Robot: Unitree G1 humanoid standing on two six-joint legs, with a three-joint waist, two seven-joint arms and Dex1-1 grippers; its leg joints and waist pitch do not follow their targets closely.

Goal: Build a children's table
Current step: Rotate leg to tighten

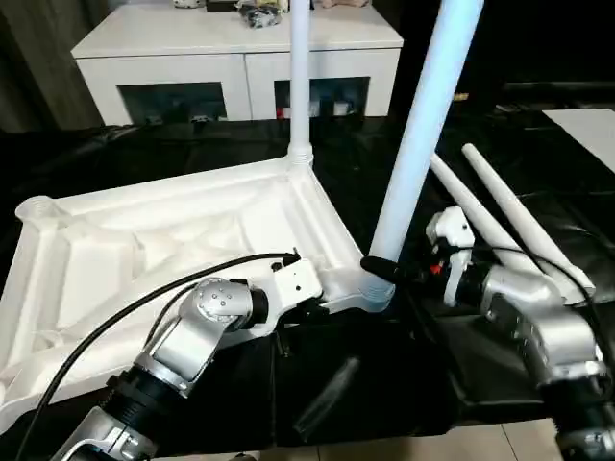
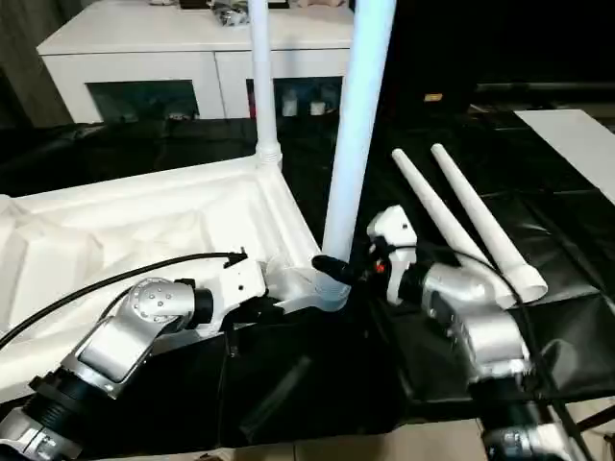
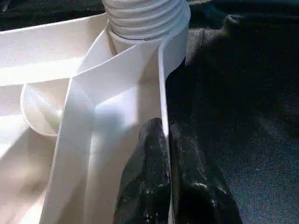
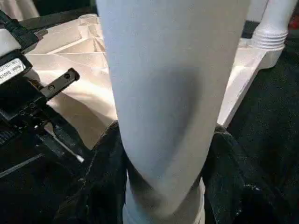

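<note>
1. Lying upside down across the left and centre of the left eye view: white plastic tabletop [image 1: 144, 250], ribbed underside up so the corner sockets face upward for the legs; resting on a black sheet [image 1: 365, 394].
2. Along the upper edge: white cabinet [image 1: 240, 58] with glass doors, well behind the work and no part of it.
3. Standing upright at the far corner, upper centre: first leg [image 1: 300, 86], already seated in its socket.
4. Leaning slightly, centre of frame: second leg [image 1: 423, 125], its foot at the near right corner socket, apparently being seated or screwed in, not yet judged fully home.
5. Lying flat on the sheet at right, side by side: two spare legs [image 1: 500, 216], kept within reach for the remaining corners.
6. Lower right: right gripper [image 4: 163, 186], black fingers clamped around the base of the second leg, likely to steer it into the socket.
7. Lower centre: left gripper [image 3: 167, 177], fingers pinched together on the thin rim of the tabletop just beside that corner, probably to stop the top shifting.
</note>
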